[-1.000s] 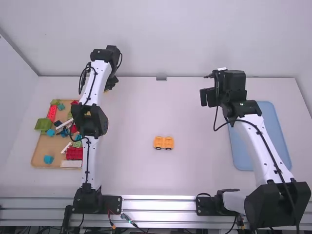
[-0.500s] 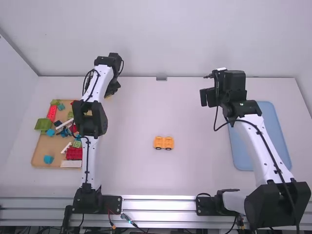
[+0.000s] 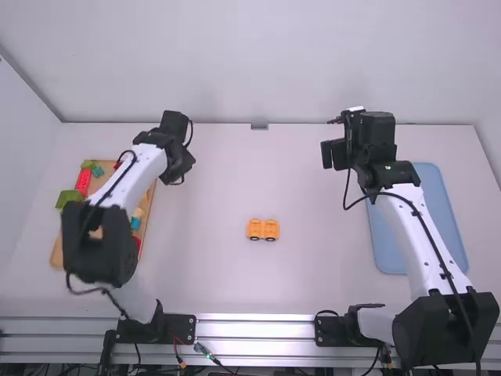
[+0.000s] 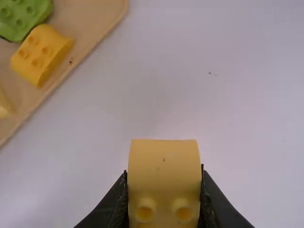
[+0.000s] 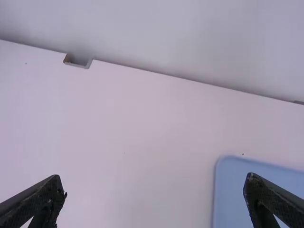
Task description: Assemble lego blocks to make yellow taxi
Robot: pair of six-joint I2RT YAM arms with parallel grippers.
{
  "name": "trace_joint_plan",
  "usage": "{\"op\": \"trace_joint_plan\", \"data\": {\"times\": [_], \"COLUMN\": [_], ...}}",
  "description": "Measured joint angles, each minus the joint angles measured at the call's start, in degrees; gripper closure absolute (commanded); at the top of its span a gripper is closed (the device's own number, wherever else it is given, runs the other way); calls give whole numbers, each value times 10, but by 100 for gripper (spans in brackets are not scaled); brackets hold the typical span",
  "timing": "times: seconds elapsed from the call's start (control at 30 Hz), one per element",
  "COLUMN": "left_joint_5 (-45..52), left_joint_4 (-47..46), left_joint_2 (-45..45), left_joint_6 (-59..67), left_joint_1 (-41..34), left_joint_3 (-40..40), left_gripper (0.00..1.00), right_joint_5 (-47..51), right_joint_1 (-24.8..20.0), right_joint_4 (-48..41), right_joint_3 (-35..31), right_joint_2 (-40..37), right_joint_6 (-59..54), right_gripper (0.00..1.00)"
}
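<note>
My left gripper (image 3: 174, 178) is over the table just right of the wooden tray (image 3: 58, 252) in the high view. In the left wrist view the left gripper (image 4: 164, 190) is shut on a yellow block (image 4: 164, 164), whose studs face the bottom edge. An orange-yellow wheeled piece (image 3: 263, 229) stands mid-table. On the tray lie another yellow block (image 4: 42, 54) and a green block (image 4: 23, 16). My right gripper (image 3: 327, 157) hangs left of the blue tray; in the right wrist view the right gripper (image 5: 156, 197) is open, nothing between its fingers.
Red blocks (image 3: 83, 182) and a green piece (image 3: 69, 197) lie on the wooden tray, partly hidden by the left arm. The blue tray (image 3: 440, 223) is at the right, beside the right arm. A wall rises behind the table's far edge.
The left arm has folded back toward its base, and its gripper has come nearer the camera along the tray's right side. The right arm and the wheeled piece have stayed still.
</note>
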Motion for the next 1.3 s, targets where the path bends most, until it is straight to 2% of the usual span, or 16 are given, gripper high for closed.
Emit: {"op": "trace_joint_plan", "data": {"times": [0.07,0.1,0.2,0.27,0.43,0.57,0.9,1.1,1.3], "left_joint_5": [17,17,58,108,163,171,113,102,120], "left_joint_4": [34,34,76,101,125,128,81,81,48], "left_joint_2": [-88,-88,-142,-155,-156,-156,-113,-77,10], "left_joint_6": [-36,-36,-90,-125,-163,-220,-426,-481,-502], "left_joint_1": [1,1,1,1,-3,-25,-118,-126,-126], "left_joint_3": [-85,-85,-172,-221,-266,-267,-266,-238,-186], "left_gripper": [98,98,98,97,98,98,98,98,97], "right_joint_5": [-2,-2,0,-1,-1,-12,-29,-29,-29], "right_joint_1": [0,0,0,0,0,0,0,0,0], "right_joint_4": [2,2,1,-1,0,0,0,0,0], "right_joint_3": [0,0,0,0,0,0,0,0,0], "right_joint_2": [0,0,0,0,0,0,0,0,0], "right_joint_6": [0,0,0,1,0,-1,1,-1,0], "right_gripper": [1,1,1,1,1,1,1,0,1]}}
